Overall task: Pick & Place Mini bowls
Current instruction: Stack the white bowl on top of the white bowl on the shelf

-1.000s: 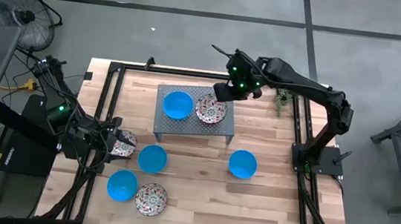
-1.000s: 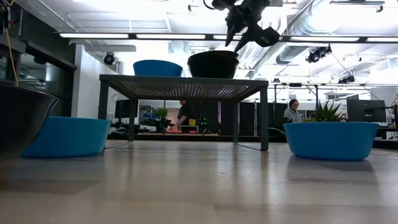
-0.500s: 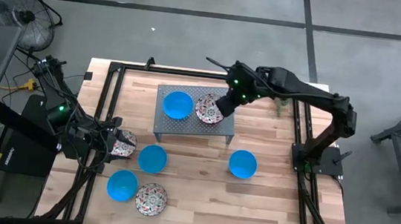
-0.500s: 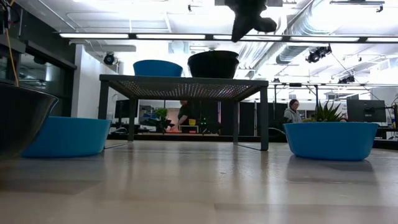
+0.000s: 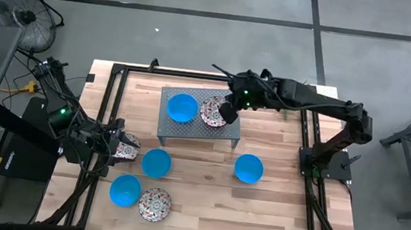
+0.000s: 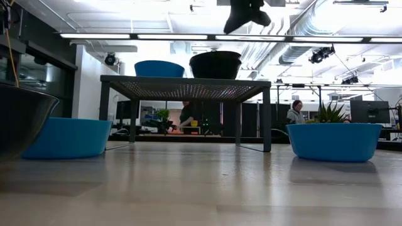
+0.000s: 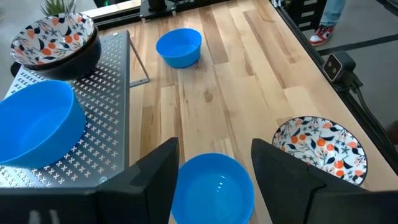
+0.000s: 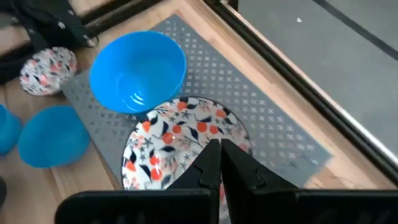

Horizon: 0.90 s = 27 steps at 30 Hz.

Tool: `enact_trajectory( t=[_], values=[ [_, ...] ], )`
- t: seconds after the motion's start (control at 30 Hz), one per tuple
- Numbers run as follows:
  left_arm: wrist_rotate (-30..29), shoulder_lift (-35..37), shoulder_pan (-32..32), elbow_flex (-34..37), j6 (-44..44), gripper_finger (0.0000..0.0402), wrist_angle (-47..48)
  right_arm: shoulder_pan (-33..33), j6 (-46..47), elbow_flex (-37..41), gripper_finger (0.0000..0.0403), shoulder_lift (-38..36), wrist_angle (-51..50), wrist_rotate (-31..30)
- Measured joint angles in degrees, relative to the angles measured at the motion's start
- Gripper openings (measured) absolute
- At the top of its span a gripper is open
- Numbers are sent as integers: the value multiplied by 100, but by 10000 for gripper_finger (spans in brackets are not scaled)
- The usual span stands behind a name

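Observation:
A grey perforated stand point(image 5: 228, 130) holds a blue mini bowl point(image 5: 182, 107) and a floral mini bowl point(image 5: 212, 113), each resting on its base. My right gripper point(image 5: 224, 112) hangs shut above the floral bowl point(image 8: 180, 140); the low view shows it point(image 6: 231, 26) well clear of that bowl point(image 6: 215, 64). On the table lie three blue bowls point(image 5: 156, 162) point(image 5: 126, 190) point(image 5: 249, 168) and two floral bowls point(image 5: 155, 204) point(image 5: 128, 148). My left gripper point(image 5: 116, 147) waits open at the table's left edge, its fingers on either side of a blue bowl point(image 7: 211, 190) farther off.
The stand's legs point(image 6: 267, 119) reach down to the wooden table point(image 5: 279, 215). A black frame point(image 5: 118, 71) runs round the table's edges. A small potted plant point(image 5: 291, 102) stands at the far right. Bare wood lies between the stand and the near edge.
My right gripper has shut with nothing between its fingers. It has stayed near the floral bowl on the stand, and has risen a little. The bowls have not moved.

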<state>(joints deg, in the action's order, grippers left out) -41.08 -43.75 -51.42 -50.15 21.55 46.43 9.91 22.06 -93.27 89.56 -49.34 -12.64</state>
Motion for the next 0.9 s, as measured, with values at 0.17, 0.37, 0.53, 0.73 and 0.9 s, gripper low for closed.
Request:
enact_trajectory(
  t=[0.17, 0.37, 0.53, 0.73, 0.9],
  values=[
    [0, -7, 0, 0, 83, 197, 3, 0, 131, 1475, 0, -697, 1883, 94],
    [-3, -7, 1, 0, 83, 197, 13, -127, -34, 3063, 0, -1470, 3791, 59],
    [-89, -7, 0, 0, 95, 197, 7, -174, -62, 4032, 0, -1936, 4677, -45],
    [-293, -7, 2, 0, 152, 197, 0, -173, -8, 4724, 0, -2065, 5363, -26],
    [-348, -7, 2, 0, 295, 197, 0, -166, 20, 4987, 0, -2061, 5446, -27]
  ],
)
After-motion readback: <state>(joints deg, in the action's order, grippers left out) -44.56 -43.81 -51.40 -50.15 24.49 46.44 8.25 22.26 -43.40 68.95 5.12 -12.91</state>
